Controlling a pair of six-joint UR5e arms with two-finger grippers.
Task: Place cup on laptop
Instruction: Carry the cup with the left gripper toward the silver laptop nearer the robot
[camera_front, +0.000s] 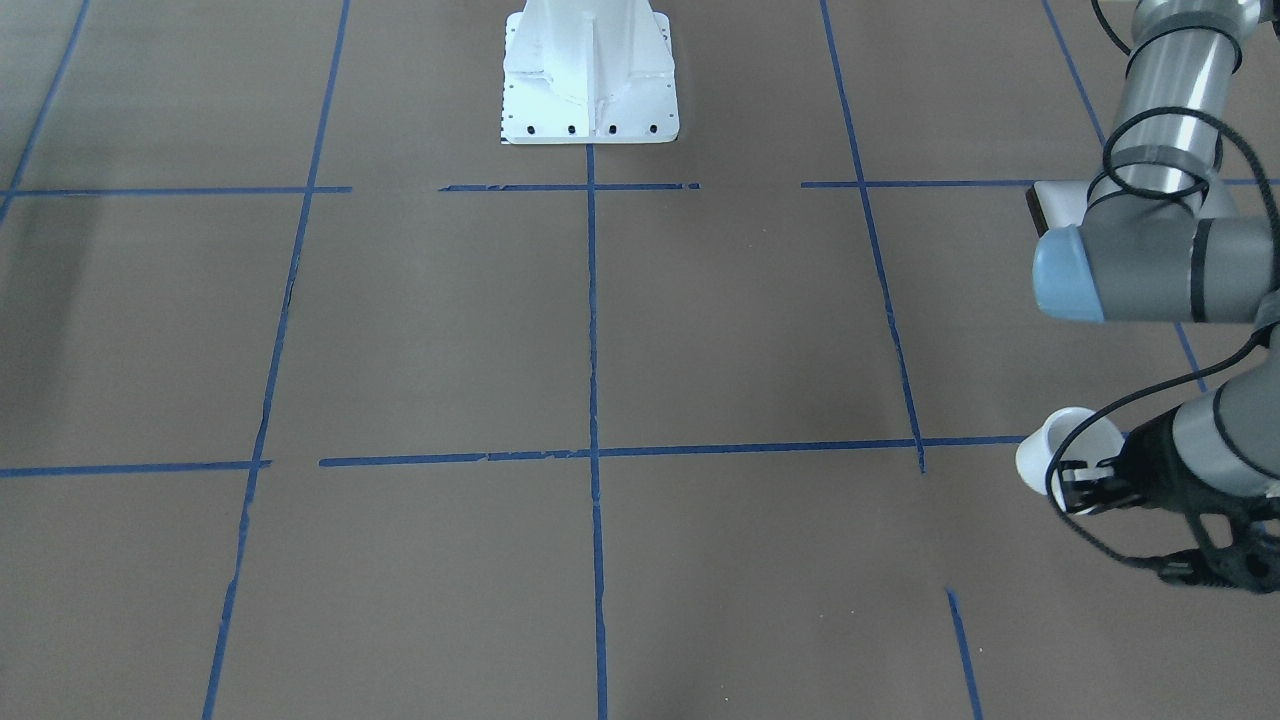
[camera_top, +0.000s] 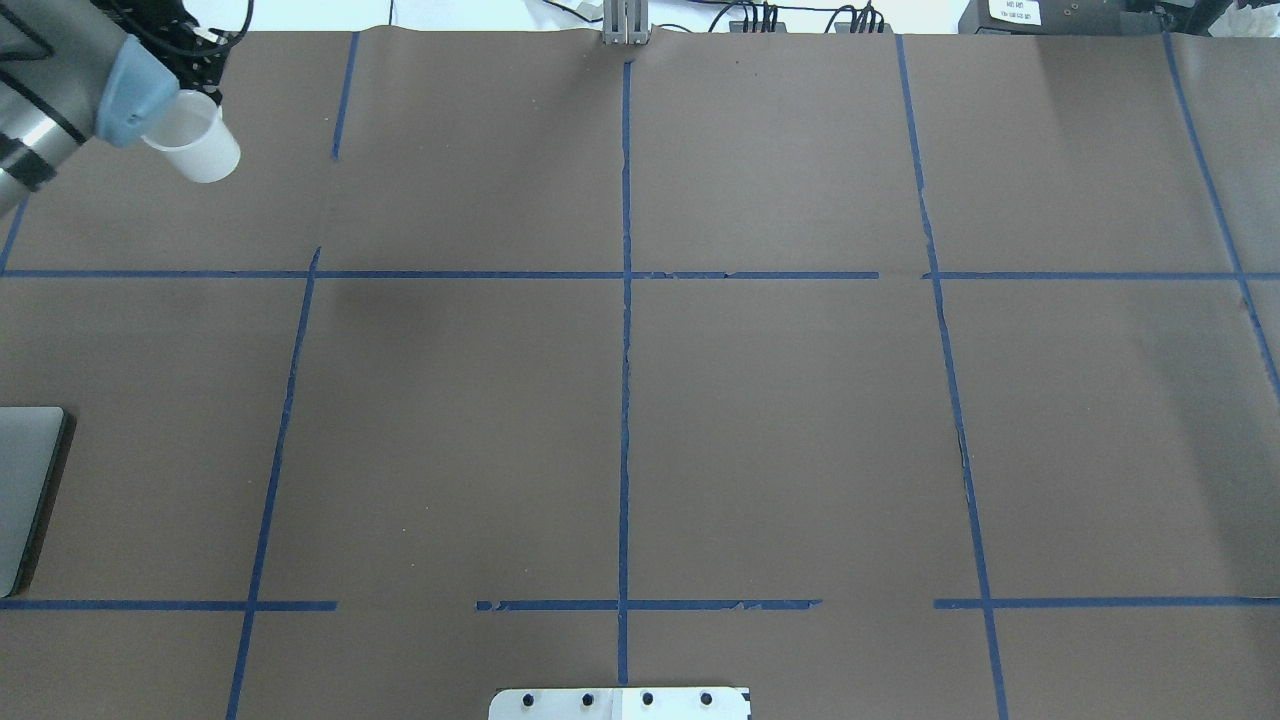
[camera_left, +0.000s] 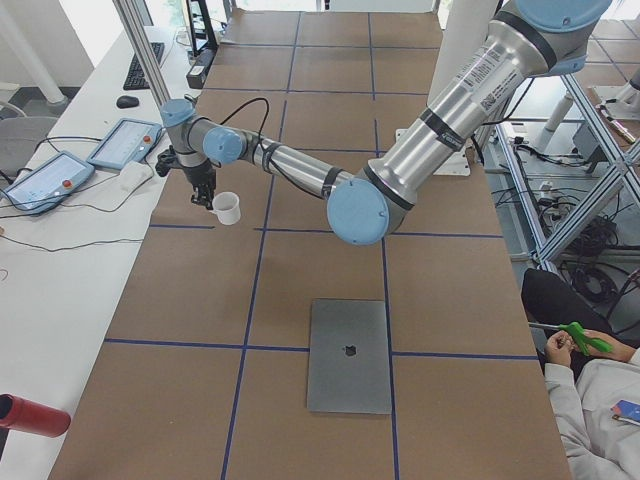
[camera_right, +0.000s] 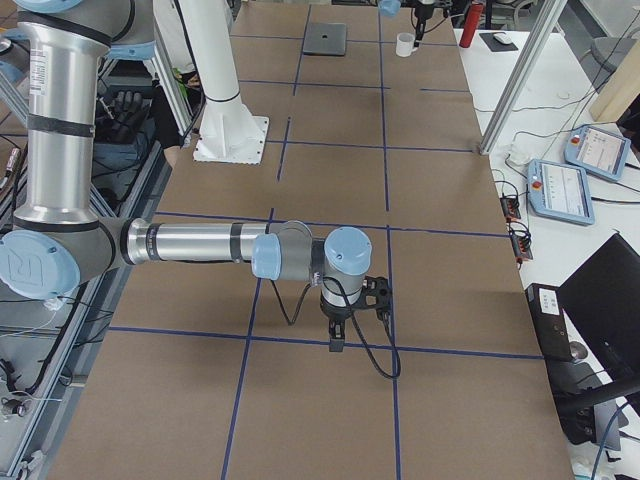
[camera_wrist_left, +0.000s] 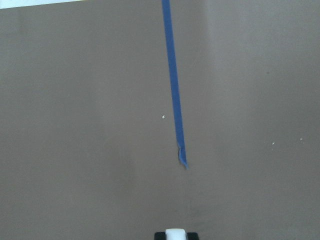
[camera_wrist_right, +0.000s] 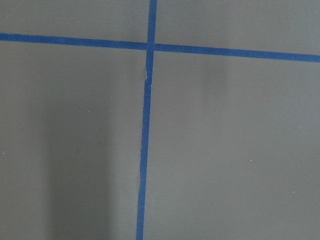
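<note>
The small white cup (camera_front: 1062, 448) is in my left gripper (camera_front: 1088, 483), which is shut on its handle. The cup is tilted and held above the table, near the far edge on my left. It also shows in the overhead view (camera_top: 198, 140) and the exterior left view (camera_left: 227, 207). The silver-grey laptop (camera_left: 349, 355) lies closed and flat on the table, nearer the robot than the cup. Only its edge shows in the overhead view (camera_top: 25, 490). My right gripper (camera_right: 336, 343) hangs well above the table on the other side. I cannot tell whether it is open or shut.
Blue tape lines grid the brown table top. The white robot pedestal (camera_front: 590, 70) stands at the middle of the robot's edge. A side table with teach pendants (camera_left: 125, 143) and a red cylinder (camera_left: 30, 415) runs along the far edge. A person (camera_left: 590, 400) sits by the robot's side.
</note>
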